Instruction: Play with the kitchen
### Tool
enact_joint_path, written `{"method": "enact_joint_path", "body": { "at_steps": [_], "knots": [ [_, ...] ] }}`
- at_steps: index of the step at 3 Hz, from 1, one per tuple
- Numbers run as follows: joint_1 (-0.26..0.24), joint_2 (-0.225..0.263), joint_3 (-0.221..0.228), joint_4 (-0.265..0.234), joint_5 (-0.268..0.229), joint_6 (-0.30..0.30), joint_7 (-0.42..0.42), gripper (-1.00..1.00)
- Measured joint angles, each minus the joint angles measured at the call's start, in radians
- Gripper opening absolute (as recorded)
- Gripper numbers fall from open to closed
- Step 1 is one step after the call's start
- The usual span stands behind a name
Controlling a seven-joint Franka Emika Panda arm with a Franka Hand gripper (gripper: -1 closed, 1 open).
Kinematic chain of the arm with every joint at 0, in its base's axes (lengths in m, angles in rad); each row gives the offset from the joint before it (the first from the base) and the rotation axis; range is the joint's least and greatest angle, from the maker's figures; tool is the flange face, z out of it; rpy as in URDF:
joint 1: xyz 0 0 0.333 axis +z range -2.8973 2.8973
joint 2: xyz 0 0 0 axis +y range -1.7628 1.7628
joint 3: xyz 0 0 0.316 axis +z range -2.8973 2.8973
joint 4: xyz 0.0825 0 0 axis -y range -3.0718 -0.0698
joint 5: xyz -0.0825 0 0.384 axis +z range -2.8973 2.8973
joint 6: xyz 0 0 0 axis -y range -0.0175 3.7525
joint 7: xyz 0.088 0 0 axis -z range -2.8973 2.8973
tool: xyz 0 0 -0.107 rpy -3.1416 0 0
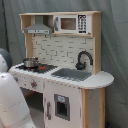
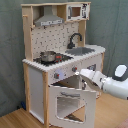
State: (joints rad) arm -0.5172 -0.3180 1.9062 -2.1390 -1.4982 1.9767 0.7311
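Kitchen (image 1: 60, 70), toy, white and light wood, standing on the floor against a grey-green backdrop; no brand, label or readable writing in either view.

First exterior view — grey hood (image 1: 39, 27) at upper left; microwave unit (image 1: 72, 23) beside it with a dark panel of small pale marks, illegible; brick-pattern back wall; small pot (image 1: 30, 62) on the black hob; black faucet (image 1: 83, 59) curving over the grey sink (image 1: 71, 74); rounded counter end at the first exterior view's right; lower cabinet door with a dark square panel (image 1: 61, 106); white robot arm (image 1: 12, 100) filling the lower left corner, gripper not visible here.

Second exterior view — same kitchen seen from the other side; pot (image 2: 48, 56), faucet (image 2: 75, 40) and sink (image 2: 82, 50) along the counter; knobs on the front strip; windowed oven door (image 2: 71, 104) swung out sideways and open — not seen in the first exterior view; arm reaching in from the second exterior view's right, its gripper (image 2: 80, 75) at the front strip just above the open door; whether the fingers are open or closed cannot be told.
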Motion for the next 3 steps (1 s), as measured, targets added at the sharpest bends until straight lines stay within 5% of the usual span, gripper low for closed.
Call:
{"method": "enact_joint_path", "body": {
  "at_steps": [3],
  "knots": [
    [-0.128,-0.183,0.087,0.103,0.15,0.077,0.15,1.0]
  ]
}}
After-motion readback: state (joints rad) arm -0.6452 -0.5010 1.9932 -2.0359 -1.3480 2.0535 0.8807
